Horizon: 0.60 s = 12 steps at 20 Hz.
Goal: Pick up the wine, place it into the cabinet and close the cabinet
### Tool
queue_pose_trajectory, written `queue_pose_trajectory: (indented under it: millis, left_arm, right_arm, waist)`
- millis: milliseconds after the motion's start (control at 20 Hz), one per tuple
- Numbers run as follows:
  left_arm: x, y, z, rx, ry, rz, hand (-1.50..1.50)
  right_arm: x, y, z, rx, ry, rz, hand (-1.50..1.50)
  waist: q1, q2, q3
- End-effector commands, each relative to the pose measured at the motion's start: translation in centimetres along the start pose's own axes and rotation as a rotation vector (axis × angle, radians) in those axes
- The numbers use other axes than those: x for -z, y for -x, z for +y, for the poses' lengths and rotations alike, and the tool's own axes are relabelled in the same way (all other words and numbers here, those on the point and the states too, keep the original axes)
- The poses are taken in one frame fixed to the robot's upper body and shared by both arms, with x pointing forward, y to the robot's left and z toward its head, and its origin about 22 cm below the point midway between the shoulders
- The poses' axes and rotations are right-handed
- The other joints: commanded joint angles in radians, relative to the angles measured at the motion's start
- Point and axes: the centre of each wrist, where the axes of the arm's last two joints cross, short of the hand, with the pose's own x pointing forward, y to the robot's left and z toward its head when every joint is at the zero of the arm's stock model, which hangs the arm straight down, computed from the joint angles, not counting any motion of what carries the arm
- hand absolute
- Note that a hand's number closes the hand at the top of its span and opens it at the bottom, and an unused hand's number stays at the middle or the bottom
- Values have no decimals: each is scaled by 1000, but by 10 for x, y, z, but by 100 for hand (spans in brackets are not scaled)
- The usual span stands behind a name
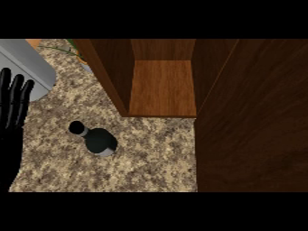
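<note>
A: So, where does the wine bottle point(96, 139) stand?

B: It stands upright on the speckled granite counter point(149, 167), roughly in the middle of the view. It is dark, with a black cap leaning toward the upper left from this steep angle and a pale band at its base.

A: And the cabinet point(163, 85)?

B: It sits farther away and to the right of the bottle. It is open, showing a bare wooden shelf inside, between dark side walls. The open door point(263, 117) fills the right side of the view as a wide brown panel running from far to near.

A: Is the bottle touching the cabinet?

B: No. It stands apart, near the cabinet's front left corner, with a strip of counter between them.

A: What about the left hand point(3, 117)?

B: It shows at the left edge, black, fingers straight and slightly spread, pointing toward the far side. It holds nothing and rests well left of the bottle, not touching it.

A: The right hand?

B: It does not show anywhere in the head view.

A: Anything else on the counter?

B: A grey rounded object point(23, 63) lies at the far left, just beyond the fingertips; what it is cannot be told. Beside it, at the far edge, a few green leaves point(66, 48) and a bit of orange point(35, 43) peek in.
</note>
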Motion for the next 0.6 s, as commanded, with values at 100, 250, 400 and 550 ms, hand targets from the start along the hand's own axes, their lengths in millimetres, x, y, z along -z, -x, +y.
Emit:
queue_pose_trajectory:
  millis: [100,250,400,550]
  left_arm:
    - [-5,-7,-25,-18,99,-17,-150]
    - [-39,-11,-58,-96,170,-11,-150]
    - [-41,3,-83,-362,164,181,-150]
    - [-38,-19,-95,-395,178,175,-150]
  right_arm:
    - [-10,-3,13,26,-66,19,-150]
    - [-37,-19,-1,37,-107,46,-150]
    - [-42,-17,10,142,-309,185,-150]
    - [-46,-32,-6,147,-318,188,-150]
  waist:
    - [-15,-6,-10]
    - [-19,-10,-9]
    - [-34,-9,-10]
    - [-26,-8,-9]
